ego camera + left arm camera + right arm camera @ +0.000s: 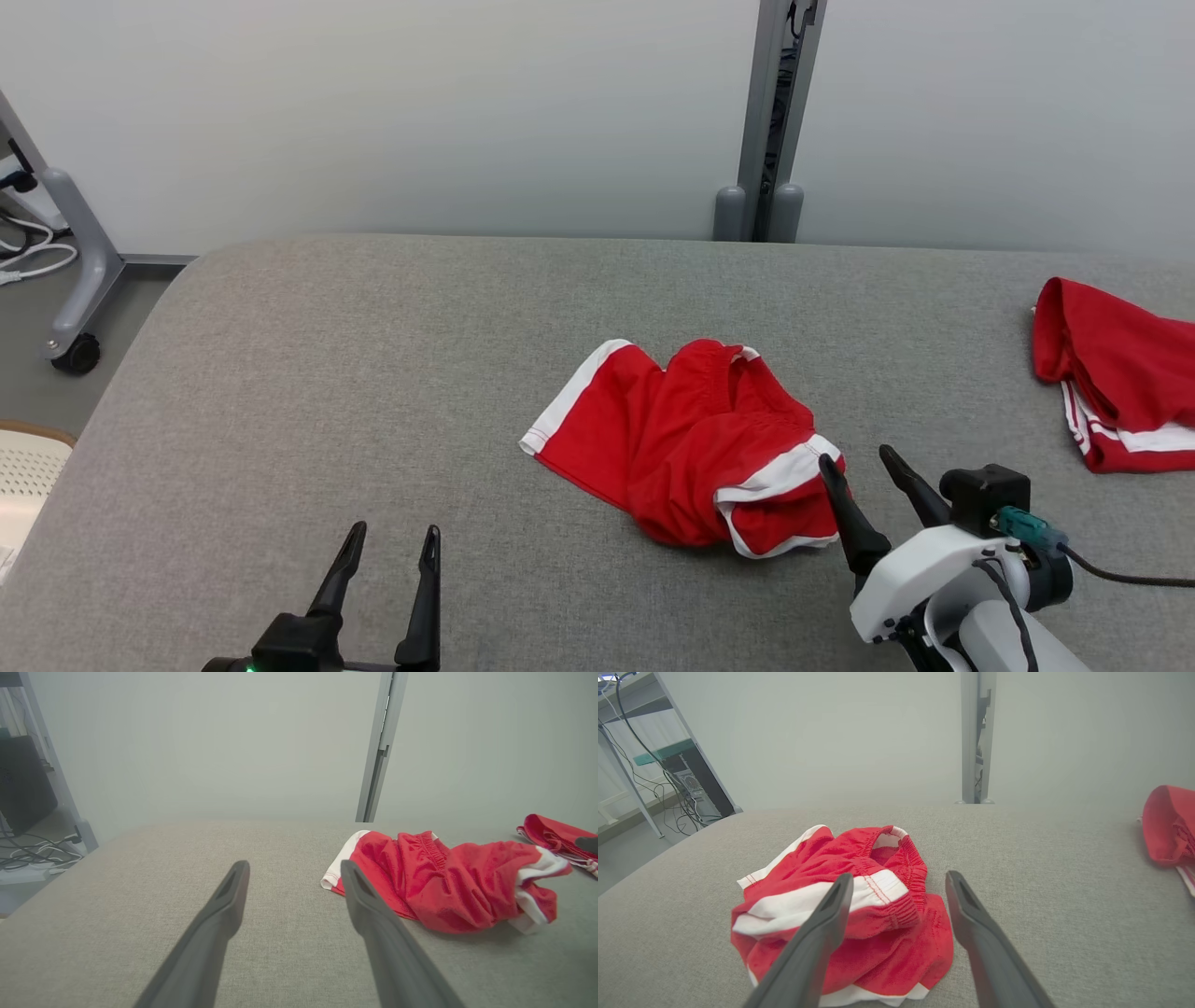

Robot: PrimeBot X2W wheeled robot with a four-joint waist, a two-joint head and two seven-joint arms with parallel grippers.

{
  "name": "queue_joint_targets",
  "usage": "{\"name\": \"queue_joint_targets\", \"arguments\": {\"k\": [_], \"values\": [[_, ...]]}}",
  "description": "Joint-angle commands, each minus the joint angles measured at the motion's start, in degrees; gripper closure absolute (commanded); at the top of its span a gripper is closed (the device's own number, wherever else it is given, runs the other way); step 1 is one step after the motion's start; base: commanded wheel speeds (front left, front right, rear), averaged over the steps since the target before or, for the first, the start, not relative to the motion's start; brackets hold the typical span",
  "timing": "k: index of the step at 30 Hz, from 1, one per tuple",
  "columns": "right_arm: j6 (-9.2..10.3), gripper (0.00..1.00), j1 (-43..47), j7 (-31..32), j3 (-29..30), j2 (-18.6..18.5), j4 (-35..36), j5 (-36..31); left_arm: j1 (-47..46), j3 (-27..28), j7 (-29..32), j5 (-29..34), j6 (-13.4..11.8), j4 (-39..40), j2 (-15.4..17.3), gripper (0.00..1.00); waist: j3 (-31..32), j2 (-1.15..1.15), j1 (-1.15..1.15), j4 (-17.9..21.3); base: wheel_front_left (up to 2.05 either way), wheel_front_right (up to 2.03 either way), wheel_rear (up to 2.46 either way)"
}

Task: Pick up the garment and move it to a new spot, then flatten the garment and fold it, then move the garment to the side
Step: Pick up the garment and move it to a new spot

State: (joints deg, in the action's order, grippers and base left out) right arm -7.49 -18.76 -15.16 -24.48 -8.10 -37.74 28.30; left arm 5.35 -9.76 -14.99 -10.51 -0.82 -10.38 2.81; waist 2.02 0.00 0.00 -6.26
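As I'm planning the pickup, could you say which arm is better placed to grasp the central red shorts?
Probably right: the right gripper, open, is by the shorts; the left gripper lies farther off.

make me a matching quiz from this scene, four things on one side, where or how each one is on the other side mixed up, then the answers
Things:
1. left gripper
2. right gripper
3. crumpled red shorts
4. second red garment

Places or states:
a. far right of the grey table
b. open, one finger over the shorts' near right corner
c. bunched up mid-table
d. open over bare table, clear of both garments

Pairs: 1-d, 2-b, 3-c, 4-a
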Motion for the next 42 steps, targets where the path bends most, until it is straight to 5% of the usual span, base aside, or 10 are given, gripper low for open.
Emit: {"name": "queue_joint_targets", "arguments": {"k": [1, 14, 15, 16, 22, 29, 36, 42], "values": [[0.0, 0.0, -0.9, 0.0, -0.8, -0.3, -1.2, 1.1, -0.7, 0.1, -0.2, 0.3, -0.2, -0.4, 0.2, 0.0, -0.1, 0.0, 0.0, -0.3, 0.0, 0.0, 0.0], [-0.01, 0.03, -8.5, 0.9, -16.7, -1.6, -13.4, 15.9, -1.4, -1.1, -0.2, 0.3, -0.2, -1.4, 0.2, 0.0, -0.7, 0.0, 0.0, -1.9, 0.0, 0.0, 0.0], [-0.01, 0.46, -8.9, 0.8, -18.0, -1.9, -13.6, 16.6, -1.5, -1.2, -0.2, 0.4, -0.2, -1.5, 0.2, 0.0, -0.8, 0.0, 0.0, -1.9, 0.0, 0.0, 0.0], [0.0, 1.0, -9.3, 0.8, -19.0, -2.2, -13.7, 17.4, -1.7, -1.2, -0.2, 0.4, -0.1, -1.6, 0.2, 0.0, -0.8, 0.0, 0.0, -1.9, 0.0, 0.0, 0.0], [0.0, 1.0, -11.4, 0.0, -23.2, -4.1, -14.8, 19.4, -1.8, -0.8, -0.2, 0.5, 0.0, -1.7, 0.2, 0.0, -0.9, 0.0, 0.0, -1.3, 0.0, 0.0, 0.0], [0.0, 1.0, -13.8, -0.1, -19.0, -8.0, -13.1, 16.4, -1.7, -0.7, -0.2, 0.2, -0.1, -1.2, 0.2, 0.0, -1.0, 0.0, 0.0, -0.1, 0.0, 0.0, 0.0], [-0.01, 1.0, -16.4, -0.1, -9.2, -12.4, -5.7, 4.0, -2.0, -1.2, -0.2, -0.2, -0.3, -1.0, 0.2, 0.0, -1.0, 0.0, 0.0, 0.8, 0.0, 0.0, 0.0], [0.0, 1.0, -13.3, 0.0, -9.2, -7.7, 3.1, -6.5, -2.7, -2.1, -0.2, -0.7, 0.0, -1.5, 0.2, 0.0, -0.6, 0.0, 0.0, -0.3, 0.0, 0.0, 0.0]]}}
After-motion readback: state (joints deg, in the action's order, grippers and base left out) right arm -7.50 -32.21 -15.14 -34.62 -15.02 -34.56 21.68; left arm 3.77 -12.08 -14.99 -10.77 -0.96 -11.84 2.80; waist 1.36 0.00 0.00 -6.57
